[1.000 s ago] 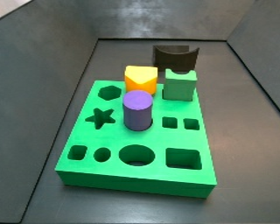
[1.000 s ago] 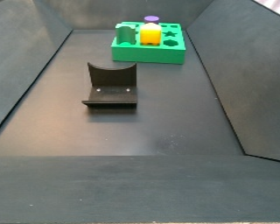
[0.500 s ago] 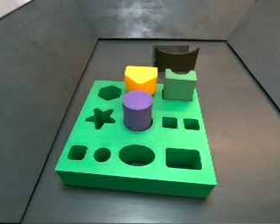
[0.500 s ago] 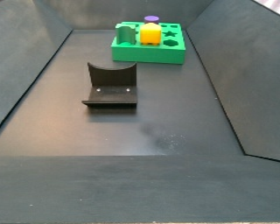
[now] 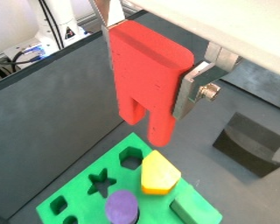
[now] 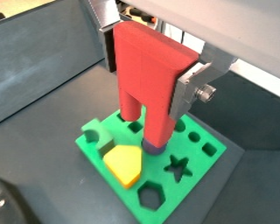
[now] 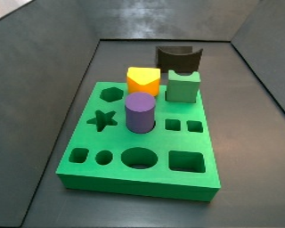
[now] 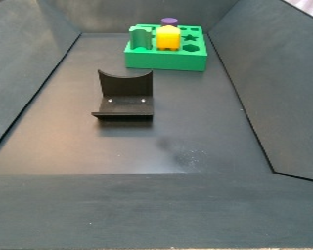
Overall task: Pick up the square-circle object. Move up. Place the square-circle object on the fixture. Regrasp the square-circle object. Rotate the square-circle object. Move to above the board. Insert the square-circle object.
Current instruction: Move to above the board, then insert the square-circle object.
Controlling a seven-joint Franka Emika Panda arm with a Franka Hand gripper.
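In both wrist views my gripper point(image 5: 150, 83) point(image 6: 149, 77) is shut on the square-circle object point(image 5: 143, 57) point(image 6: 146, 61), a red block held upright with two prongs pointing down. It hangs in the air above the board point(image 5: 74, 199) point(image 6: 185, 185), a thick green slab with shaped holes. The silver fingers point(image 5: 191, 91) point(image 6: 187, 92) press on its two sides. The fixture point(image 5: 250, 140) stands on the floor beside the board. In both side views the board point(image 7: 121, 179) point(image 8: 166, 64) and fixture point(image 7: 178, 58) point(image 8: 122, 96) show, but gripper and red block are out of frame.
A yellow-orange block point(image 5: 159, 172) point(image 6: 122, 163) point(image 7: 142, 80), a purple cylinder point(image 5: 122, 208) point(image 7: 140, 113) and a green cube point(image 7: 184, 86) stand in the board. Dark sloping walls point(image 8: 28, 88) enclose the black floor point(image 8: 172, 146).
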